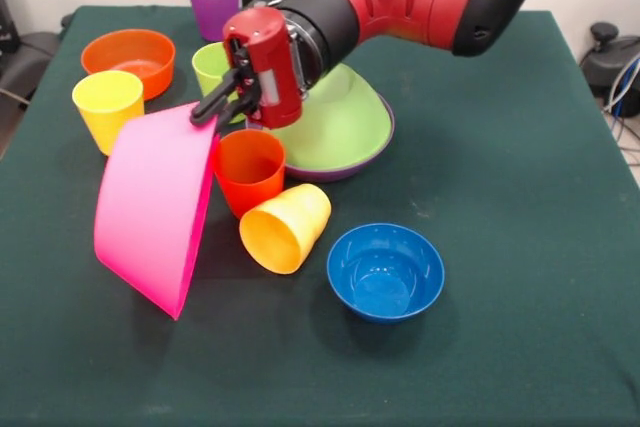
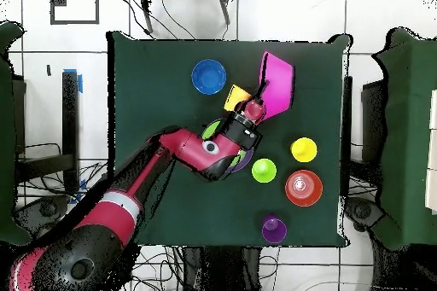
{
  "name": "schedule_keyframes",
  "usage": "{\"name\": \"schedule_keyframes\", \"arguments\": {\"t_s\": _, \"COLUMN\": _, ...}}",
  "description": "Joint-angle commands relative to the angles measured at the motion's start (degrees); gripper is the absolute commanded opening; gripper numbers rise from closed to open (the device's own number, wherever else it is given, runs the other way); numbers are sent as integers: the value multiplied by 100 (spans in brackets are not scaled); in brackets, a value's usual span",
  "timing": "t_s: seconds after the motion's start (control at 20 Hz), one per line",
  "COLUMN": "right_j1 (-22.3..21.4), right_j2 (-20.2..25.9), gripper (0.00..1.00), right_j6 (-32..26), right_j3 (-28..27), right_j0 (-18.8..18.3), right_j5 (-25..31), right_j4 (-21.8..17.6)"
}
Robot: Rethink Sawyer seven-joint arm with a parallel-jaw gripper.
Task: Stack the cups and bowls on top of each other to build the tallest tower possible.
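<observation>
My gripper (image 1: 207, 113) (image 2: 260, 98) is shut on the upper rim of the very large pink bowl (image 1: 150, 212) (image 2: 278, 81). The bowl hangs tipped on its side, and its lower edge is at or just above the cloth. Right beside it an orange-red cup (image 1: 248, 169) stands upright. A yellow-orange cup (image 1: 285, 228) (image 2: 235, 97) lies on its side in front of that. The lime green bowl (image 1: 340, 127) sits inside the purple bowl (image 1: 372, 155) under my arm. A blue bowl (image 1: 385, 270) (image 2: 208, 76) stands alone.
Beyond the pink bowl stand a yellow cup (image 1: 108, 107) (image 2: 303, 148), an orange bowl (image 1: 128, 59) (image 2: 303, 187), a lime green cup (image 1: 209, 66) (image 2: 263, 169) and a purple cup (image 1: 213, 2) (image 2: 273, 229). All rest on the dark green table cloth (image 1: 520, 197).
</observation>
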Motion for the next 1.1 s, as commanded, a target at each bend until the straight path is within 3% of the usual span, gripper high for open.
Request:
{"name": "schedule_keyframes", "arguments": {"t_s": 0.05, "right_j1": 452, "right_j2": 1015, "gripper": 0, "right_j6": 830, "right_j3": -628, "right_j0": 156, "right_j5": 357, "right_j4": 289}}
{"name": "schedule_keyframes", "arguments": {"t_s": 0.7, "right_j1": 693, "right_j2": 987, "gripper": 0, "right_j6": 1298, "right_j3": -718, "right_j0": 218, "right_j5": 409, "right_j4": 89}}
{"name": "schedule_keyframes", "arguments": {"t_s": 1.0, "right_j1": 721, "right_j2": 954, "gripper": 0, "right_j6": 1224, "right_j3": -736, "right_j0": 235, "right_j5": 399, "right_j4": 87}}
{"name": "schedule_keyframes", "arguments": {"t_s": 1.05, "right_j1": 727, "right_j2": 948, "gripper": 100, "right_j6": 1213, "right_j3": -744, "right_j0": 238, "right_j5": 418, "right_j4": 111}}
{"name": "schedule_keyframes", "arguments": {"t_s": 1.1, "right_j1": 728, "right_j2": 945, "gripper": 100, "right_j6": 1199, "right_j3": -742, "right_j0": 239, "right_j5": 411, "right_j4": 106}}
